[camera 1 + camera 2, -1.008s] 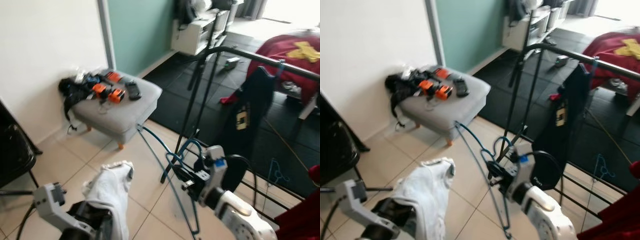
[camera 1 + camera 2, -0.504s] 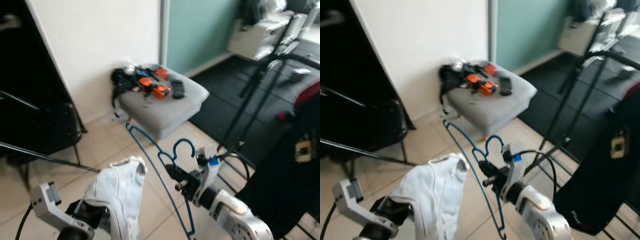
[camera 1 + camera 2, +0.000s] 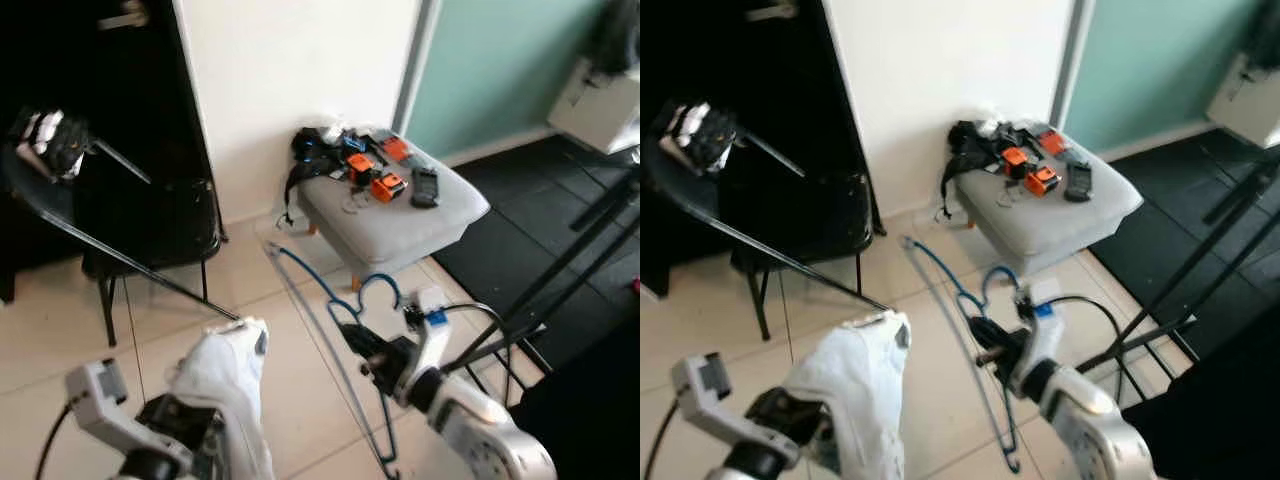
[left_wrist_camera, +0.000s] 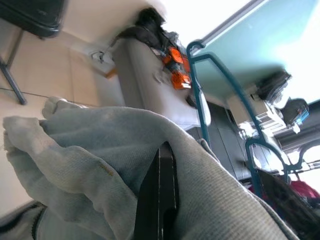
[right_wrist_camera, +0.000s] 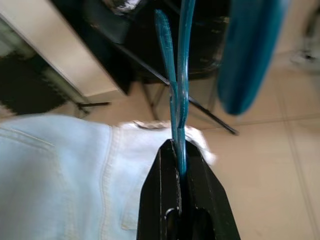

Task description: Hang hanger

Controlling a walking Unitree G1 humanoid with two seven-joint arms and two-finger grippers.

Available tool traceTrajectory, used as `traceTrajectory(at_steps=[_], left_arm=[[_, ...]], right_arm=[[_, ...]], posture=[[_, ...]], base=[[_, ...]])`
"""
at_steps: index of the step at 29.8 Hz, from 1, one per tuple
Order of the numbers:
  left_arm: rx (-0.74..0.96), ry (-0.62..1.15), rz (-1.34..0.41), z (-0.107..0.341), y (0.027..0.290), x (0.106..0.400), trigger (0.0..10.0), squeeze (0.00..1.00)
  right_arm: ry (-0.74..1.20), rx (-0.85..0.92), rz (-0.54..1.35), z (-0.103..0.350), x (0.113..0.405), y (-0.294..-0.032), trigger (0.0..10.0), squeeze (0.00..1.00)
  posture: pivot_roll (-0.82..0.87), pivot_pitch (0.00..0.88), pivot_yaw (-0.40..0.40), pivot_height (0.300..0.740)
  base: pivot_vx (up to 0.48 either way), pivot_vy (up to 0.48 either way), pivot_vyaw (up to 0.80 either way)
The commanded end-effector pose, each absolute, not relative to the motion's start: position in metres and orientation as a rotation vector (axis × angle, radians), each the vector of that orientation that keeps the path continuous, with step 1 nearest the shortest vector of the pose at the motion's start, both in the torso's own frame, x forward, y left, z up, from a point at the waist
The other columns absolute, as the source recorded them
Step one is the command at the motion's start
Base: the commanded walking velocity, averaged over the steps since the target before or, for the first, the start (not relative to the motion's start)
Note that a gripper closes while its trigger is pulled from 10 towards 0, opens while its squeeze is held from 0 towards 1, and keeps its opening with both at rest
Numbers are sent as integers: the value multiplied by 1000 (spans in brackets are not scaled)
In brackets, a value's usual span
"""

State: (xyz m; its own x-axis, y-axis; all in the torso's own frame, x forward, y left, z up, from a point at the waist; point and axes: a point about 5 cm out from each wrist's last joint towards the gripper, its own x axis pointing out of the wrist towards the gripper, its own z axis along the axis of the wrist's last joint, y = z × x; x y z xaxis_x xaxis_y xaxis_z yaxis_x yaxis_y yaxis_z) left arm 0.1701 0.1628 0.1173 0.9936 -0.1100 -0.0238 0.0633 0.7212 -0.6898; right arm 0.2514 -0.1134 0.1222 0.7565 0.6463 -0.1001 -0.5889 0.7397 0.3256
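A blue wire hanger [image 3: 310, 290] stands slanted over the tiled floor, its hook [image 3: 380, 285] up beside my right gripper [image 3: 360, 345], which is shut on its wire. In the right wrist view the hanger [image 5: 179, 100] runs straight out from between the closed fingers [image 5: 165, 200]. A pale, light-denim garment [image 3: 225, 385] is draped over my left gripper [image 3: 190, 435] at the lower left, to the left of the hanger. In the left wrist view the cloth [image 4: 90, 150] folds around one black finger [image 4: 160, 200], and the hanger [image 4: 200, 100] rises beyond it.
A grey footstool [image 3: 420, 230] with orange and black items stands against the white wall ahead. A black chair [image 3: 150, 230] with thin legs is at the left. Black rack legs [image 3: 560, 290] cross the dark mat on the right. Tiled floor lies between.
The camera has swung left: the footstool slid right, the rack and hanging dark garment moved to the right edge, and the black chair came in. Both grippers keep their hold.
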Motion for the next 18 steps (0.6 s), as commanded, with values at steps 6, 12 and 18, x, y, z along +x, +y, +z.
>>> traceTrajectory(at_steps=[6,12,18], left_arm=[[-808,30,-101,122,157,172,10000,0],[-810,29,-98,123,158,170,10000,0],[-808,34,-101,123,158,170,10000,0]], right_arm=[[240,285,676,119,248,-118,10000,0],[241,289,679,119,247,-118,10000,0],[239,291,678,120,246,-118,10000,0]], posture=[[22,126,-62,740],[20,128,-58,740],[20,133,-54,740]], base=[[0,0,781],[0,0,781],[0,0,781]])
